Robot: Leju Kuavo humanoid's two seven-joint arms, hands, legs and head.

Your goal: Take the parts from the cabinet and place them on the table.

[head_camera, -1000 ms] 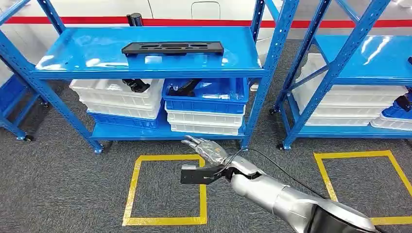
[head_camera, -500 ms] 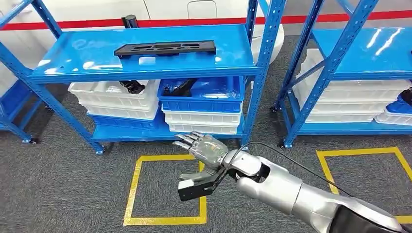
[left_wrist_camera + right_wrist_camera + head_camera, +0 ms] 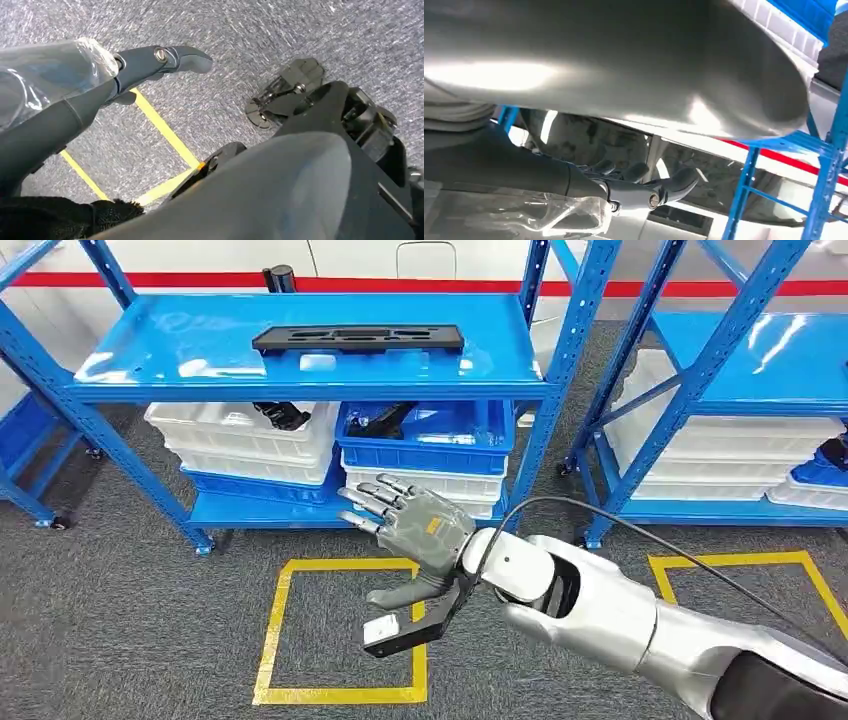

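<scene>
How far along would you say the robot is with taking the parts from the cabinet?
Barely started. Nothing looks moved yet: the long black part lies on the top shelf, and other dark parts sit in the white bin and blue bin below. The right hand is raised toward the shelves, open and holding nothing. The left hand hangs over the floor. All picking and placing remains.

You face two blue steel shelving racks [image 3: 560,350] on grey carpet [image 3: 120,630]. Yellow tape squares [image 3: 270,640] mark the lower frame; a red-striped white wall [image 3: 180,265] spans the top.
</scene>
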